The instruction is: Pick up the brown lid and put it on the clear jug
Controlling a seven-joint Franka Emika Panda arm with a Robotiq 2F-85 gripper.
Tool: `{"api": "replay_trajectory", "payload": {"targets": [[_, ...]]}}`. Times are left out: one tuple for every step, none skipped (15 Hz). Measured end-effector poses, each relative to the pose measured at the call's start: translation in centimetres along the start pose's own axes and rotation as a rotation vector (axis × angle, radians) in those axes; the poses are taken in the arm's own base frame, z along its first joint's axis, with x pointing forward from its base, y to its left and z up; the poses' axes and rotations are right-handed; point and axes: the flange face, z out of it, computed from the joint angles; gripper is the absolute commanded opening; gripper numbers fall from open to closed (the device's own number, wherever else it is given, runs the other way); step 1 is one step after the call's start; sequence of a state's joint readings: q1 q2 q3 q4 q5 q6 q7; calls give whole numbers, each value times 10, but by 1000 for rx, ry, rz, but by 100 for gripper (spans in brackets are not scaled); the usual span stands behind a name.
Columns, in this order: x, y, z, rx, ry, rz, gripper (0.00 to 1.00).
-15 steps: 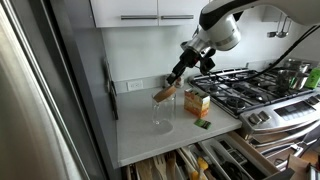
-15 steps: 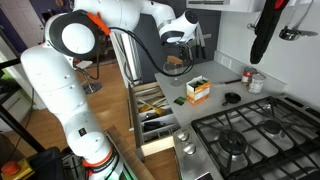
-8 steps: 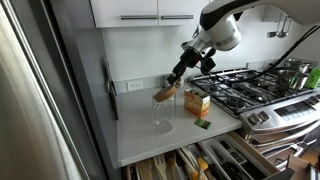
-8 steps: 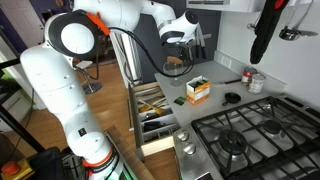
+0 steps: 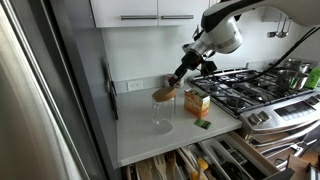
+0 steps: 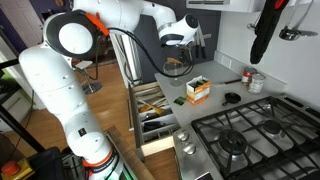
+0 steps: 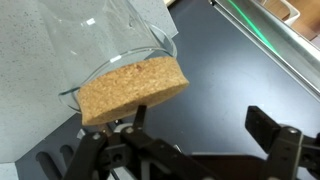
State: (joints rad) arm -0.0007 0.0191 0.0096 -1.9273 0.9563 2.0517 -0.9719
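On the counter (image 5: 140, 140), the lid (image 7: 133, 88) rests askew on the jug (image 5: 162, 115). The gripper (image 5: 181, 72), fingers wide and empty, has backed off slightly, so placement seems done.

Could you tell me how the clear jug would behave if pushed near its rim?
The clear jug looks like glass, probably fragile and slippery. Taller than wide, it may tip. The brown lid, seemingly tilted on its rim, might slide off.

My arm has hardly moved in an exterior view. So my gripper (image 5: 181, 74) now stands about as far from the brown lid (image 5: 165, 92) as one second ago. The shift is small.
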Motion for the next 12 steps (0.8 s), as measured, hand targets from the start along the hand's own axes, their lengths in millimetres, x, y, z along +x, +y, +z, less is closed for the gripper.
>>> {"api": "replay_trajectory", "payload": {"targets": [[-2,1,0,2,1,-1,100],[-4,2,0,3,4,-3,100],[-4,3,-3,1,7,-5,100],[-4,2,-6,-2,11,-7,100],[-4,1,-10,-6,16,-9,100],[-3,0,-15,-10,23,-12,100],[-2,-2,-20,-14,31,-14,100],[-1,-4,-25,-13,34,-18,100],[-1,-7,-29,-8,35,-20,100],[-2,-9,-31,1,32,-22,100],[-3,-11,-32,11,26,-22,100],[-5,-12,-32,18,18,-20,100]]}}
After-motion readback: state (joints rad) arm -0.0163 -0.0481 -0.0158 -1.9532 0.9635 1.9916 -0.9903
